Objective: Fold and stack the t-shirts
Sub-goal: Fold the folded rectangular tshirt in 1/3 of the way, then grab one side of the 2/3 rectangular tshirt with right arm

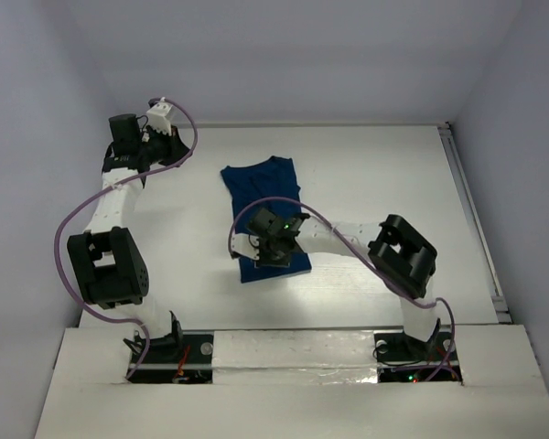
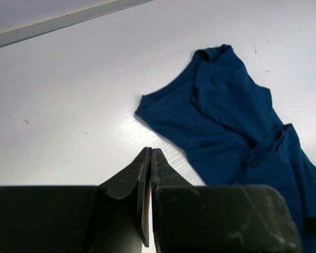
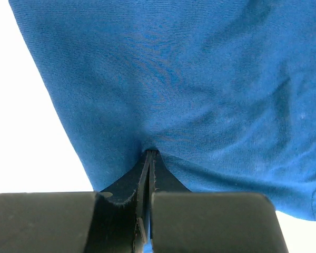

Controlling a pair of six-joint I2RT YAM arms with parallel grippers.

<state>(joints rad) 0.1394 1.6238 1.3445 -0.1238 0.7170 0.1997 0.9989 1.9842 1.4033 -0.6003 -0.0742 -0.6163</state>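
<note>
T-shirt (image 1: 261, 183): middle of the table (image 1: 393, 183), nearer the far edge; you have bare worktop left and right of it.
Right claw (image 3: 150, 153): pinched on the cloth, its arm covering the near half from above.
Left claw (image 2: 150, 151): fingers together, empty, by the far-left corner.

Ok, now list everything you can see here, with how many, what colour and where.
dark blue cloth t-shirt: one, dark blue, lying at the middle of the table.
white flat table: one, white, under everything.
purple cables: two, purple, one looping along each arm.
left pincer: one, black, shut and empty, over the table to the left of the t-shirt.
right pincer: one, black, shut on the t-shirt's near part.
</note>
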